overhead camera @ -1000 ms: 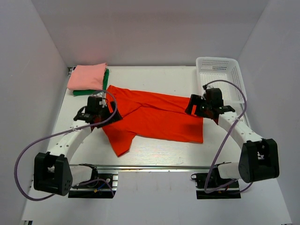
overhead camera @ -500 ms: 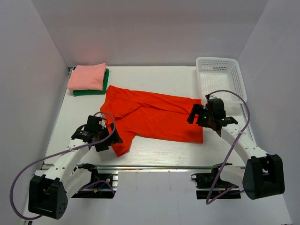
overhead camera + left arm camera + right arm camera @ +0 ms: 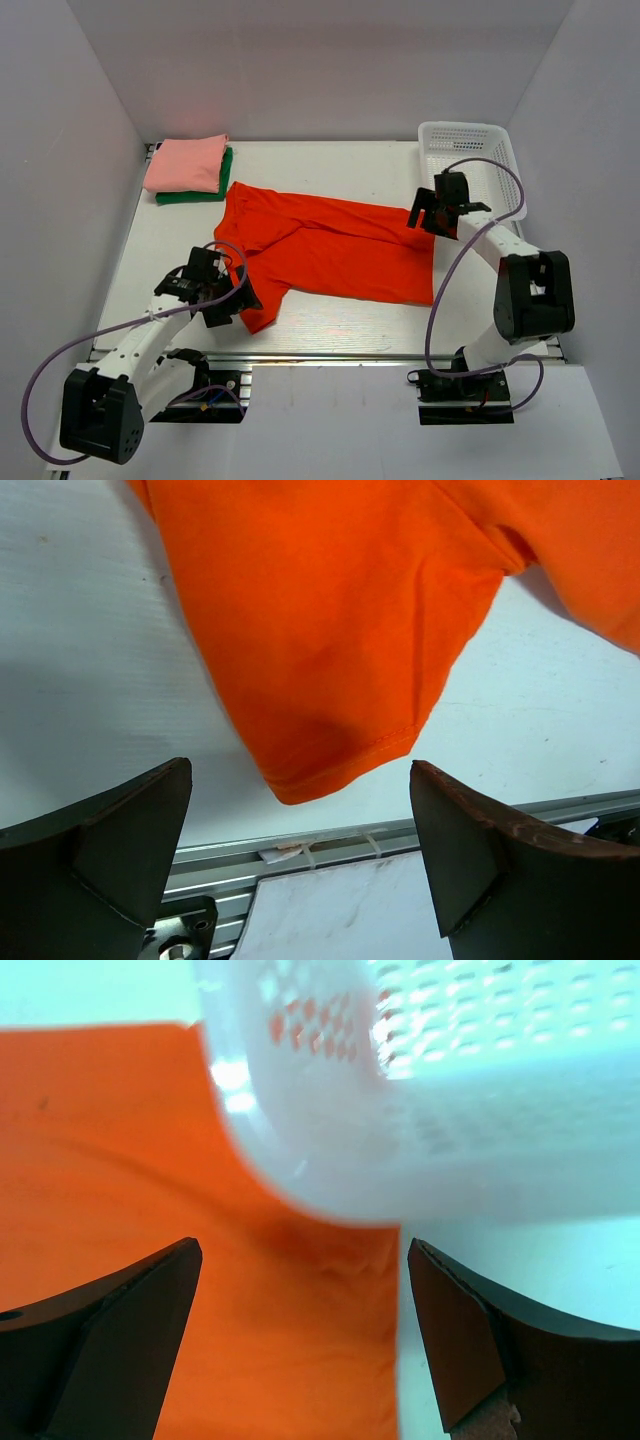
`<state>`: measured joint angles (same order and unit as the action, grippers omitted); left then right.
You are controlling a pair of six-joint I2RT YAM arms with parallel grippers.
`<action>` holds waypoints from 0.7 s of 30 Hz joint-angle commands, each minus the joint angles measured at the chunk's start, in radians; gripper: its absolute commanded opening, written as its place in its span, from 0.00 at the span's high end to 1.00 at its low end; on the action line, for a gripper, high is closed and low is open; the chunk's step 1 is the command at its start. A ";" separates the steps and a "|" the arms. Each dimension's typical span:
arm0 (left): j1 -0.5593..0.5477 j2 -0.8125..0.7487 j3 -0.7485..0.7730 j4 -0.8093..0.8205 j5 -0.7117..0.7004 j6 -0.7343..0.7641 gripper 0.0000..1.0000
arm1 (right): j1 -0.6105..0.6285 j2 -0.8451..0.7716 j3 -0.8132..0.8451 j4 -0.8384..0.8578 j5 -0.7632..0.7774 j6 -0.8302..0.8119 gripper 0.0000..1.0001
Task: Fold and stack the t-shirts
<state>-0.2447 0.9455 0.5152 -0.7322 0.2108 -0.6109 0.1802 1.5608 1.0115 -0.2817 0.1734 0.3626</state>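
Observation:
The orange-red t-shirt (image 3: 330,245) lies spread across the table, its near sleeve (image 3: 330,650) pointing at the front edge. The salmon-pink t-shirt (image 3: 186,162) lies folded on the folded dark green t-shirt (image 3: 195,196) at the back left. My left gripper (image 3: 236,298) is open and empty, just over the tip of the near sleeve; the sleeve tip (image 3: 300,780) shows between its fingers. My right gripper (image 3: 424,214) is open and empty above the shirt's back right corner (image 3: 330,1290), beside the basket.
A white mesh basket (image 3: 466,160) stands at the back right; its near corner (image 3: 330,1150) fills the right wrist view close to the fingers. The metal rail (image 3: 350,840) runs along the table's front edge, just below the sleeve.
My left gripper came down from the shirt's left shoulder to the near sleeve tip. My right gripper moved toward the front, then back up to the shirt's back right corner by the basket.

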 commanded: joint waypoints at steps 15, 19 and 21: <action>-0.004 0.021 0.019 -0.016 -0.021 -0.009 0.00 | -0.120 0.203 0.240 0.065 0.080 -0.139 0.10; -0.004 0.021 0.019 -0.016 -0.021 -0.018 0.00 | -0.145 0.170 0.255 0.069 0.110 -0.143 0.10; -0.004 0.021 0.019 -0.016 -0.021 -0.018 0.00 | -0.151 0.168 0.260 0.061 0.086 -0.149 0.10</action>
<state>-0.2447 0.9836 0.5152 -0.7494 0.1986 -0.6212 0.0490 1.7737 1.2182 -0.2588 0.2584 0.2344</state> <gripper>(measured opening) 0.995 0.896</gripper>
